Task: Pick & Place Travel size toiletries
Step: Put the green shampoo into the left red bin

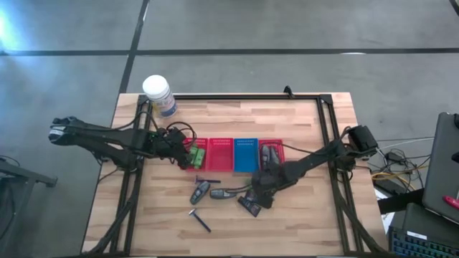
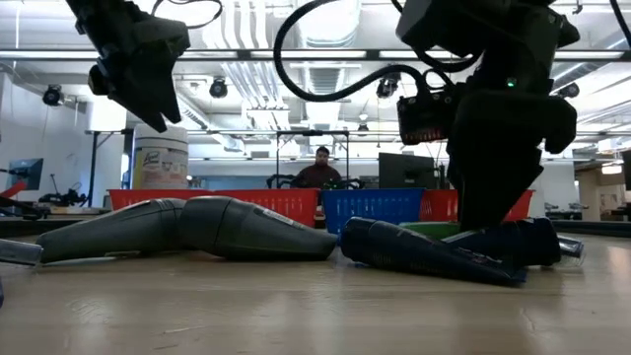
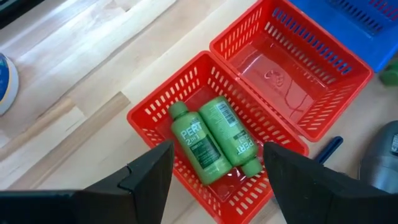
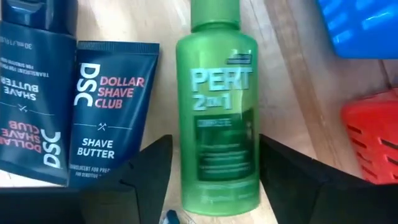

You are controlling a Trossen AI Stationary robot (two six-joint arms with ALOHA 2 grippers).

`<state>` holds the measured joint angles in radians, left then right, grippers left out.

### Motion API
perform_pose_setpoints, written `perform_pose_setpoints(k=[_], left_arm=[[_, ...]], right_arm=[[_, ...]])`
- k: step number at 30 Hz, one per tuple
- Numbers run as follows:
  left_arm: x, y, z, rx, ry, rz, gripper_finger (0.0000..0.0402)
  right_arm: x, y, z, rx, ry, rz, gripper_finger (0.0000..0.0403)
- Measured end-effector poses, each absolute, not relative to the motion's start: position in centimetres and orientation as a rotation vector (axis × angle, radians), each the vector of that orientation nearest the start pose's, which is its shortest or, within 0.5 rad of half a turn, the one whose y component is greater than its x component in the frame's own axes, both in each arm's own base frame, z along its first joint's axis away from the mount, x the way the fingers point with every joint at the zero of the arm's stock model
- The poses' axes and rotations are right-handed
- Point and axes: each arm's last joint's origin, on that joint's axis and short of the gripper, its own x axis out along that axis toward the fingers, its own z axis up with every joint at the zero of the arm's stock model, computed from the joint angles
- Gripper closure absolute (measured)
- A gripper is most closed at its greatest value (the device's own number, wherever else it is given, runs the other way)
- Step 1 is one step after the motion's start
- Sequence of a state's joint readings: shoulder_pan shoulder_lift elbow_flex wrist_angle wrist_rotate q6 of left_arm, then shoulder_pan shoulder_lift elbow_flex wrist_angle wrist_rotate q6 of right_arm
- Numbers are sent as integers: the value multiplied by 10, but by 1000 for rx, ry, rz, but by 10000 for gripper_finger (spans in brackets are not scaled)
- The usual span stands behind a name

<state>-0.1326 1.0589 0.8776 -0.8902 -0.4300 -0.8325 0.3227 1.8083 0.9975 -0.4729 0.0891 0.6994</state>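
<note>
Risk at right end effector (image 4: 211, 180): fingers spread, straddling a green bottle (image 4: 216, 106) lying on the bench (image 4: 292, 81). Shave-butter tubes (image 4: 112, 112) lie just beside; an off-centre closure could nudge them. Left end effector (image 3: 214, 180), released, hovers over a red basket (image 3: 149, 115) holding two bottles.

You see bright green bottles (image 3: 214, 142) in a red mesh basket (image 3: 149, 112), navy tubes (image 4: 112, 112) lettered pink and white.

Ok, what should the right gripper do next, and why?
Probably close and lift. The right gripper is open, its fingers either side of a green bottle lying on the table beside two dark tubes, not yet gripped.
</note>
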Motion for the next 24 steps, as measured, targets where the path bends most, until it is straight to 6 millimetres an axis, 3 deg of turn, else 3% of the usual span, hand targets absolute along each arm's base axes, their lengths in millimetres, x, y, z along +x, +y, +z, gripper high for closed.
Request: perform_pose_setpoints(k=[5, 9, 12, 15, 19, 24], left_arm=[[188, -13, 268, -430, 827, 639, 149], [192, -14, 274, -320, 795, 527, 152], [196, -16, 281, -127, 775, 366, 158], [202, -20, 286, 178, 732, 174, 164], [213, -22, 288, 572, 631, 46, 165], [232, -25, 290, 782, 463, 28, 165]], right_arm=[[313, 98, 149, 353, 1244, -195, 232], [315, 93, 186, 323, 1233, -115, 280], [318, 83, 216, 329, 1194, -80, 285], [324, 65, 243, 431, 1143, -11, 283], [331, 28, 257, 650, 1122, 23, 264], [344, -14, 268, 769, 1034, 55, 267]])
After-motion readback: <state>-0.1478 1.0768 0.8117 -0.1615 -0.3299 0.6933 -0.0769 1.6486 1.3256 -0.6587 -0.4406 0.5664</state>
